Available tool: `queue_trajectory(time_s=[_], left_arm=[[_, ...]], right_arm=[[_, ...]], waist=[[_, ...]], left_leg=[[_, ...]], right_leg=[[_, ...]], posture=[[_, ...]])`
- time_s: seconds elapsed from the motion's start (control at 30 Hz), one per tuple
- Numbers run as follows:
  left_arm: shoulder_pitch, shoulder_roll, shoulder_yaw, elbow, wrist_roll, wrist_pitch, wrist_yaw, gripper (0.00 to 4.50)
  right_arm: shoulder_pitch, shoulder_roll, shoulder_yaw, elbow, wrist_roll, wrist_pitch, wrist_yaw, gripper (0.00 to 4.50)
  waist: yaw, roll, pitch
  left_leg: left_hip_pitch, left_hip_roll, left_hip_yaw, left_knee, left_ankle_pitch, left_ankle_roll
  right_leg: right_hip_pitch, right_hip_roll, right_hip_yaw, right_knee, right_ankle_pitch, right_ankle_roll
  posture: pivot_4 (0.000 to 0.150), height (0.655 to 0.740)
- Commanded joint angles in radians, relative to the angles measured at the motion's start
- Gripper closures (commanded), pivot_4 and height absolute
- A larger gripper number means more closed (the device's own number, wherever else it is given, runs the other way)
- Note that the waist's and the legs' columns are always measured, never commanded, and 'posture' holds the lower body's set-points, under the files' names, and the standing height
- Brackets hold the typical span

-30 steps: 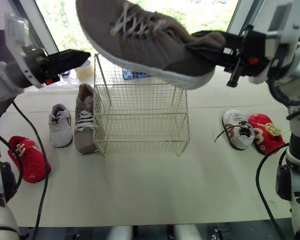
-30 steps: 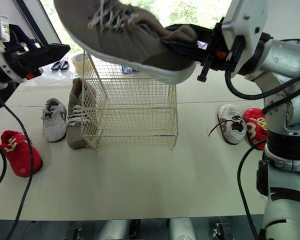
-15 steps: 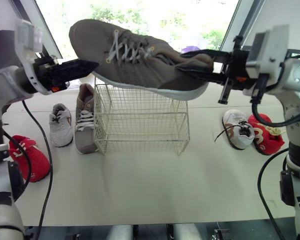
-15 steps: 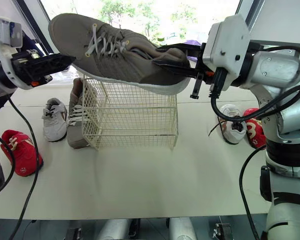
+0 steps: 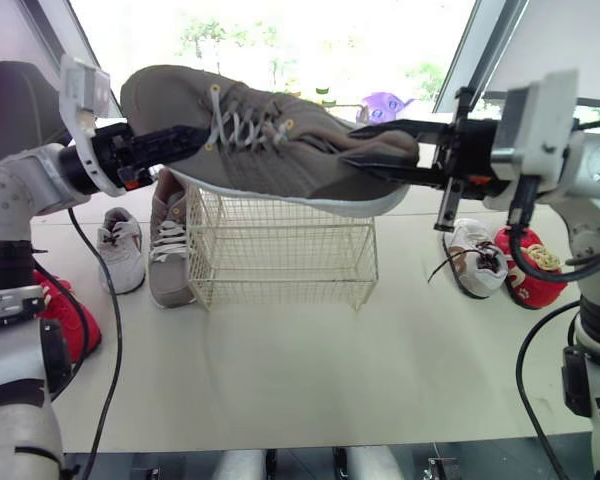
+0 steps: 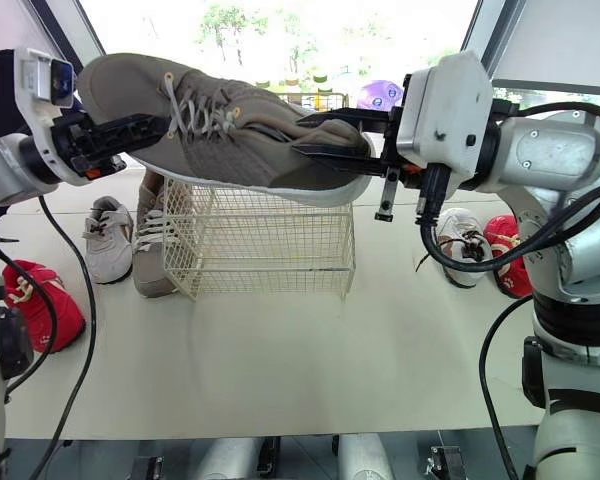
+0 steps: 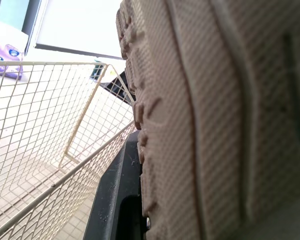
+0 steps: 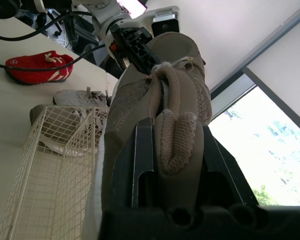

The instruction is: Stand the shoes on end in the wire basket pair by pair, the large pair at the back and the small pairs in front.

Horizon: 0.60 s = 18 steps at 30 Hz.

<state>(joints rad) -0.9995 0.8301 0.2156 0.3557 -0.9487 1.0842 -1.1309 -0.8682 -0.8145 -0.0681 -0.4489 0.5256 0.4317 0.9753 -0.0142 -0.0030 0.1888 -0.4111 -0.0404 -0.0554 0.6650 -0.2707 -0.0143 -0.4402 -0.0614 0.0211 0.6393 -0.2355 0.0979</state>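
A large taupe shoe (image 5: 280, 160) hangs level in the air just above the wire basket (image 5: 280, 262). My right gripper (image 5: 355, 145) is shut on its heel collar, one finger (image 8: 140, 165) on each side. My left gripper (image 5: 195, 143) is shut on the toe end, a finger (image 7: 117, 200) lying against the sole (image 7: 215, 125). The matching taupe shoe (image 5: 168, 245) lies on the table beside the basket's left wall. A small white shoe (image 5: 120, 250) and a red one (image 5: 75, 325) lie further left. Another white shoe (image 5: 475, 258) and red shoe (image 5: 530, 265) lie to the right.
The basket stands on a white table with nothing in it. A purple object (image 5: 385, 105) sits at the back by the window. Black cables hang from both arms. Open table stretches in front of the basket to the near edge (image 5: 300, 445).
The right arm has brought the taupe shoe lower, closer to the basket's rim. My left gripper has moved in from the left and closed on the shoe's toe.
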Motion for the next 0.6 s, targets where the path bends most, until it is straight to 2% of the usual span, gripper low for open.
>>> queue_trajectory(time_s=[0.03,0.13,0.2,0.27,0.3,0.37,0.5,0.6], left_arm=[[-0.042,-0.028,0.092,-0.053,-0.070,0.032,0.046,3.77],[0.023,-0.081,0.210,-0.126,-0.149,0.069,0.178,3.77],[0.068,-0.150,0.288,-0.194,-0.225,0.076,0.299,3.77],[0.106,-0.238,0.347,-0.282,-0.298,0.051,0.438,3.77],[0.121,-0.286,0.368,-0.322,-0.328,0.026,0.508,3.77],[0.143,-0.387,0.400,-0.395,-0.398,-0.038,0.649,3.77],[0.185,-0.520,0.397,-0.509,-0.496,-0.126,0.829,3.77],[0.246,-0.610,0.341,-0.601,-0.530,-0.184,0.915,3.77]], right_arm=[[0.021,0.042,-0.131,-0.009,0.112,0.108,-0.143,3.64],[0.154,0.131,-0.382,0.039,0.366,0.285,-0.364,2.44],[0.206,0.232,-0.514,0.047,0.607,0.282,-0.599,1.47],[0.272,0.331,-0.576,0.021,0.862,0.232,-0.809,0.38],[0.312,0.372,-0.580,-0.004,0.934,0.210,-0.869,0.01],[0.378,0.461,-0.558,-0.050,1.044,0.163,-0.960,0.01],[0.448,0.537,-0.440,-0.111,1.025,0.136,-1.002,0.01],[0.436,0.608,-0.262,-0.118,0.912,0.131,-0.976,0.01]], waist=[[0.002,-0.001,0.000],[0.007,-0.006,-0.002],[0.007,-0.006,-0.002],[0.007,-0.007,-0.001],[0.010,-0.007,-0.001],[0.009,-0.007,-0.001],[-0.004,-0.007,-0.001],[-0.008,-0.006,-0.002]], left_leg=[[0.000,0.000,0.000,0.000,0.000,0.000],[0.000,0.000,-0.003,0.001,0.000,-0.001],[0.000,0.000,-0.003,0.001,0.000,-0.001],[0.001,0.000,-0.003,0.001,0.001,-0.001],[0.001,0.000,-0.003,0.001,0.001,-0.002],[0.001,0.000,-0.003,0.001,0.001,-0.002],[0.002,0.000,-0.001,0.001,0.002,-0.004],[0.005,0.000,0.002,0.000,0.002,-0.004]], right_leg=[[0.000,0.000,0.000,0.001,0.000,0.000],[0.001,-0.003,0.000,0.002,0.000,0.000],[0.002,-0.004,0.001,0.001,0.000,0.000],[0.001,-0.005,0.002,0.002,0.000,0.000],[0.000,-0.005,0.002,0.004,0.000,0.000],[0.000,-0.005,0.002,0.005,0.000,0.000],[-0.002,-0.004,0.004,0.008,0.001,-0.001],[-0.001,-0.001,0.005,0.010,0.001,-0.001]], posture=[[0.150,0.7400],[0.150,0.7400],[0.150,0.7400],[0.150,0.7400],[0.150,0.7400],[0.150,0.7400],[0.150,0.7400],[0.150,0.7400]])
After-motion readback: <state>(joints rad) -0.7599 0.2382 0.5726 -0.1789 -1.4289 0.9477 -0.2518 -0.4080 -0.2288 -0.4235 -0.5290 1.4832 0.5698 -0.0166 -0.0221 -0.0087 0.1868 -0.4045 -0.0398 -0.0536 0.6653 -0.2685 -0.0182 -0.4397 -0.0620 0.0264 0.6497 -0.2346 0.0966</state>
